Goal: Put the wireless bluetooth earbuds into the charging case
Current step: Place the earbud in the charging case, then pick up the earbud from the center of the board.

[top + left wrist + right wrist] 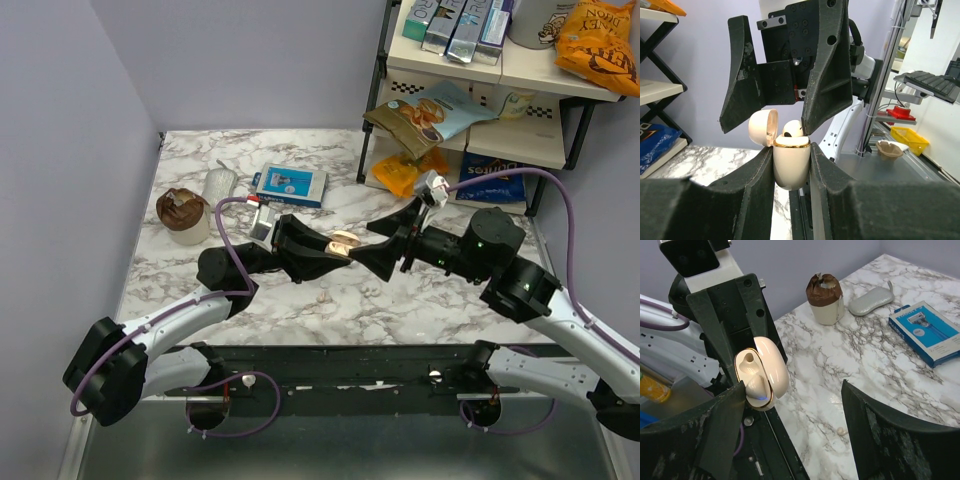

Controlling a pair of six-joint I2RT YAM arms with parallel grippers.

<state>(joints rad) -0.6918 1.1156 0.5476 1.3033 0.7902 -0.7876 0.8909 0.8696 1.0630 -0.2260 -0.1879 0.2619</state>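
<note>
My left gripper (791,150) is shut on the cream charging case (791,165), held above the table with its gold-rimmed lid (763,127) flipped open. One white earbud (756,385) sits in a slot of the case (762,372), and the slot beside it shows empty. My right gripper (792,387) faces the case with its jaws wide open, and its left finger (725,410) is right against the seated earbud. A second tiny white earbud (841,431) lies on the marble below. From above, the case (343,243) shows between the two grippers.
At the back left of the marble table (330,300) stand a brown-topped cup (183,213), a grey oval case (218,183) and a blue razor box (290,185). A shelf unit with snack bags (470,100) is at the back right.
</note>
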